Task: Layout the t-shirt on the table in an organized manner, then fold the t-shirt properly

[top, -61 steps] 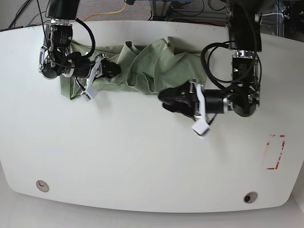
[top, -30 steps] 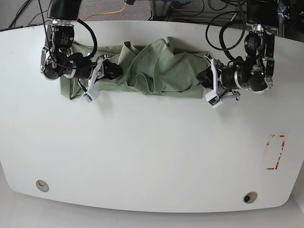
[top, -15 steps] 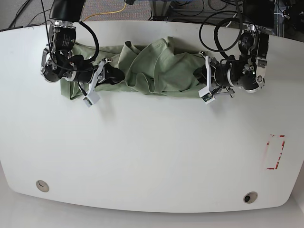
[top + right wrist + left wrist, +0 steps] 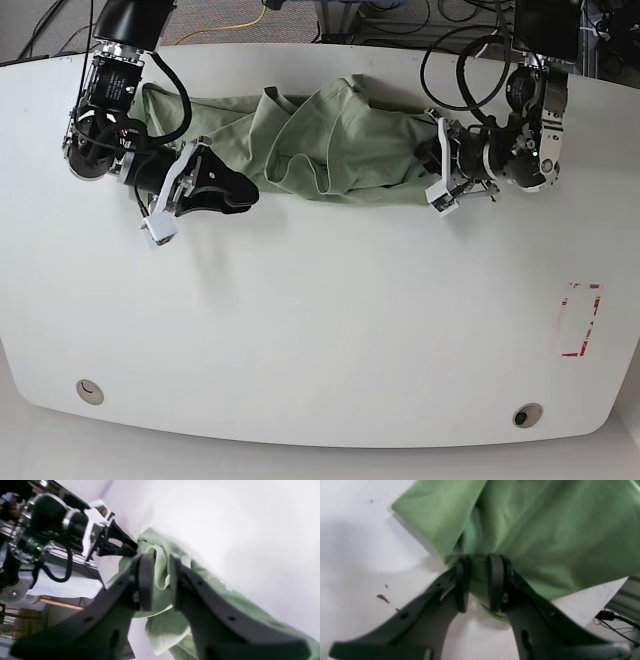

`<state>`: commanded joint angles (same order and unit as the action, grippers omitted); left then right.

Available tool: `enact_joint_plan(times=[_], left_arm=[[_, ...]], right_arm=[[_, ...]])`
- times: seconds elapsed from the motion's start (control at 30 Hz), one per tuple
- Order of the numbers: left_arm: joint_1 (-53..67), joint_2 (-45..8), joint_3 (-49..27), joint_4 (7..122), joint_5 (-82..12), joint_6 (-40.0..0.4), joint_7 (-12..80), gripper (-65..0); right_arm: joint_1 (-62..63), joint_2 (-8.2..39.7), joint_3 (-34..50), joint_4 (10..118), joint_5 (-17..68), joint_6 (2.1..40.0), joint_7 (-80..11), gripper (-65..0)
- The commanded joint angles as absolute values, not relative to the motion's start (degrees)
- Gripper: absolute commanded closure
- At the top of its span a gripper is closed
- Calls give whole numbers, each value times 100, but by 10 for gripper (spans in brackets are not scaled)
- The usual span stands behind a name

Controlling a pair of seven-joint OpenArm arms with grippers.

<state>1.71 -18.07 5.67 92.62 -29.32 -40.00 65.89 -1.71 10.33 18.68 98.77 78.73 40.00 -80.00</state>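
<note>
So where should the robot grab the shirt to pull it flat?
Probably by its two far ends. The t-shirt lies bunched in a long strip on the table, so pulling the ends apart should spread it. The left gripper already pinches one end's edge, coming in from the side. The right gripper could likely take the opposite end the same way.

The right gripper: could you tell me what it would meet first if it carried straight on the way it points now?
Most likely the t-shirt: the right gripper points along the bunched green fabric, a fold beyond its fingers, with the left gripper at the far end. Depth is hard to judge.
</note>
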Motion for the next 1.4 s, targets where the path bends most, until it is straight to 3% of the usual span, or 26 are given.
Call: enact_joint_plan(times=[0.13,0.37,0.57,0.9,1.03,1.27,1.4], left_arm=[[171,-1807,567,9262,-2932,-4000,6589,-106],[171,-1833,576,9279,-2932,-4000,6589,-106],[171,-1815,576,9297,-2932,-4000,6589,-106],[286,-1815,567,9297,-2941,-4000,6589,-106],[286,-1807,567,9297,-2941,-4000,6589,-106],[286,-1807,567,9297,-2941,-4000,6589,-106],[286,-1807,567,9297,-2941,-4000,6589,-106]], right_arm=[[-136,813,1385,9604,7802,4000,-8000,-228],[207,277,796,9147,7081,4000,-8000,-174],[400,136,646,8681,6642,4000,-8000,-154],[426,163,664,8198,5736,4000,-7925,-154],[409,435,637,8154,5305,4000,-7609,-154],[330,831,664,8189,5314,4000,-7415,-154],[321,1033,673,8418,5842,4000,-7503,-159]])
